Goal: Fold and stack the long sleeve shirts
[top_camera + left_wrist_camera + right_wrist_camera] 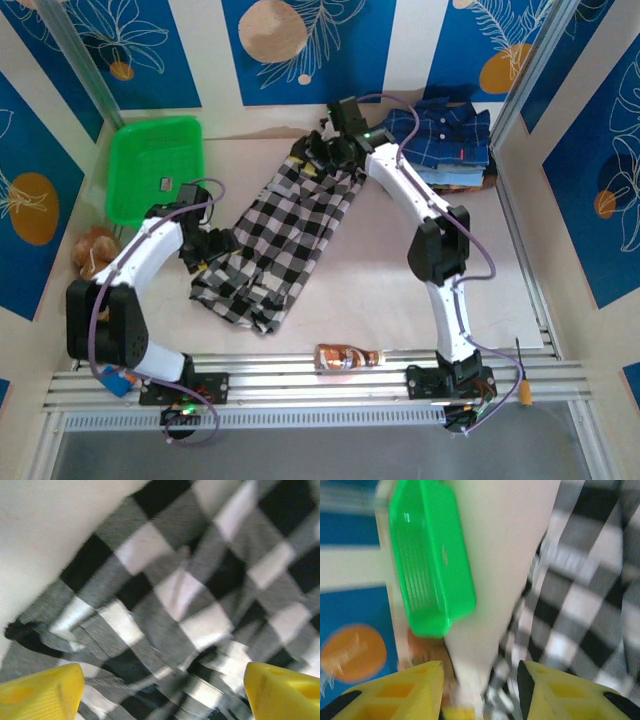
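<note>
Checked shirt [290, 235] sprawls across the table [400, 300] in a long, rumpled strip, slanting from the far middle down toward my left arm. The stack [445, 140] of folded plaid shirts, navy on top, sits in the far right corner, just a small gap from its far end.

My left claw [160, 692] hovers low over the shirt's near left edge, jaws wide. There is creased cloth beneath and between the yellow fingers [40, 690], but nothing is pinched. My right claw [481, 687] is at the shirt's far end, jaws at a narrow gap. That wrist view is blurred, and through the gap I make out table and the shirt's edge, not cloth clamped in it. The green basket [155, 165] stands at the far left, beside the job and not part of it.

I judge this shirt light, soft and limp. It will sag from any single grip, drag on the table and double over on itself, though rough handling should not hurt it. Only the collar and button placket should offer any stiffness.

To my eye the best holds are at the edges. That means a corner of the hem for the left claw and the collar or a shoulder seam for the right, each pinched through every layer so none slips loose. Both ends should be lifted together to keep the strip taut for the fold
</note>
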Controlling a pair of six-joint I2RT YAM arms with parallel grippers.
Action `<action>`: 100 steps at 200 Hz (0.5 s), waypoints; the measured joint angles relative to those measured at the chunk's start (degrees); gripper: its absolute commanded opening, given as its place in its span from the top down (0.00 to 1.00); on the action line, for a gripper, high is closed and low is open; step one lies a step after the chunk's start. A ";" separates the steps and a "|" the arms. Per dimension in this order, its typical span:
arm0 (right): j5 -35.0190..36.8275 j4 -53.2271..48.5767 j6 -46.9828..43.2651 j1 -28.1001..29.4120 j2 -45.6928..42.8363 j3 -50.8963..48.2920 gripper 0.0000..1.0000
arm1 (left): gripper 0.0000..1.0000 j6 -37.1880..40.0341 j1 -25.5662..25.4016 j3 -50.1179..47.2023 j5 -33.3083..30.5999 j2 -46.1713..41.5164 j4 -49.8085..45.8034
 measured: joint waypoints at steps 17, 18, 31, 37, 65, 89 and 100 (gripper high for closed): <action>-0.07 -0.74 -1.60 4.04 -3.41 -7.98 0.68 | 0.24 1.99 0.61 -0.02 -1.64 4.61 0.22; -0.04 -0.76 -1.60 4.20 -3.41 -8.28 0.68 | 0.24 2.08 0.61 -0.02 -1.64 4.76 0.22; -0.11 -1.16 -2.21 7.06 -2.64 -13.35 0.69 | 0.27 3.10 0.66 -0.09 -2.27 6.99 0.72; -0.04 -1.53 -2.40 8.09 -1.68 -15.50 0.70 | 0.27 3.39 0.66 -0.28 -2.43 7.58 1.29; 0.55 -3.37 -2.40 9.33 4.00 -22.10 0.70 | 0.28 3.96 0.66 -2.93 -1.84 8.00 4.07; 0.17 -5.18 -2.40 7.50 7.15 -21.94 0.70 | 0.31 3.74 0.48 -7.28 0.61 8.00 6.75; 2.03 -6.38 -2.38 6.86 7.17 -20.63 0.70 | 0.32 3.26 0.15 -9.07 1.92 7.93 7.80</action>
